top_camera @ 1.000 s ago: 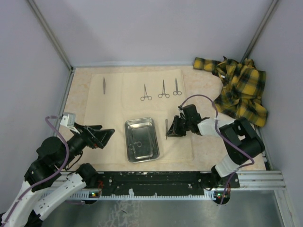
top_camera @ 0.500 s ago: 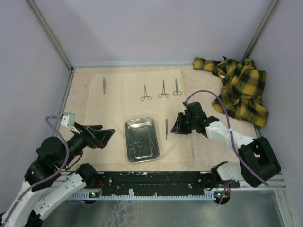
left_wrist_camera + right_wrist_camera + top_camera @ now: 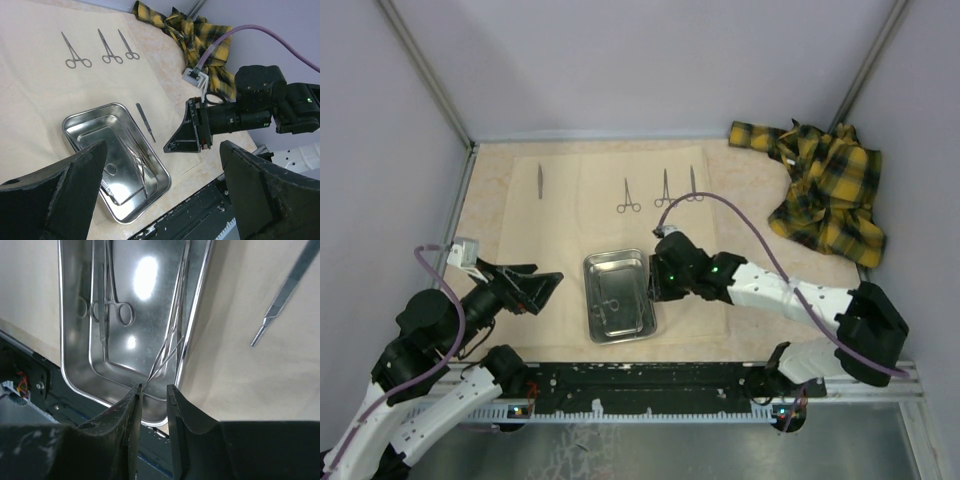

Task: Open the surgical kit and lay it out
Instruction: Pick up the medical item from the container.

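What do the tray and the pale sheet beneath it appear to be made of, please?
The tray looks like polished steel: mirror-bright, with glare spots in the right wrist view. The pale sheet looks like matte beige fabric or paper drape: faint creases, no sheen, weave too fine to tell.

On my feed the cloth wrap (image 3: 570, 190) is pale beige, the steel tray (image 3: 616, 254) shiny silver, the forceps (image 3: 627, 196) grey metal. The crumpled cloth (image 3: 830, 190) is yellow-and-black plaid, and the cable (image 3: 265, 27) is purple.

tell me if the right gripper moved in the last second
Yes, the right gripper shifted left, now at the steel tray's right rim.
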### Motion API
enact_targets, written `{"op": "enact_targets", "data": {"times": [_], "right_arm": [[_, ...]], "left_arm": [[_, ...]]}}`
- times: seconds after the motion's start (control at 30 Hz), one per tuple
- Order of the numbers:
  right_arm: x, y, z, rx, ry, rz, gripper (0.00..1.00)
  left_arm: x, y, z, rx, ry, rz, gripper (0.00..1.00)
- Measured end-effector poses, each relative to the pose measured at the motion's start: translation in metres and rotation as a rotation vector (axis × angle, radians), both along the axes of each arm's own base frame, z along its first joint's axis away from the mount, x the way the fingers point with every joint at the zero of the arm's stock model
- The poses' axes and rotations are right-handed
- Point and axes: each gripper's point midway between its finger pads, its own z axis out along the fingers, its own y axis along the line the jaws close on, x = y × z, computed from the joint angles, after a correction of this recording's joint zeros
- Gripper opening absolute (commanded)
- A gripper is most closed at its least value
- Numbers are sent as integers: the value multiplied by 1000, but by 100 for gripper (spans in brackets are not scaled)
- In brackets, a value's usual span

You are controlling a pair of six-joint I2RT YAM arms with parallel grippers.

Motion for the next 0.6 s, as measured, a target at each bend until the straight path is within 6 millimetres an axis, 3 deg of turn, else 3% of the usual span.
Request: {"op": "enact_targets", "data": {"times": [0.3,0.6], "right_arm": [[-28,31,-37,-139,40,44,27],[-26,43,-39,-149,35,39,27]], "left_arm": [[0,0,0,1,1,0,100],[-2,2,0,-3,-3,2,100]]}}
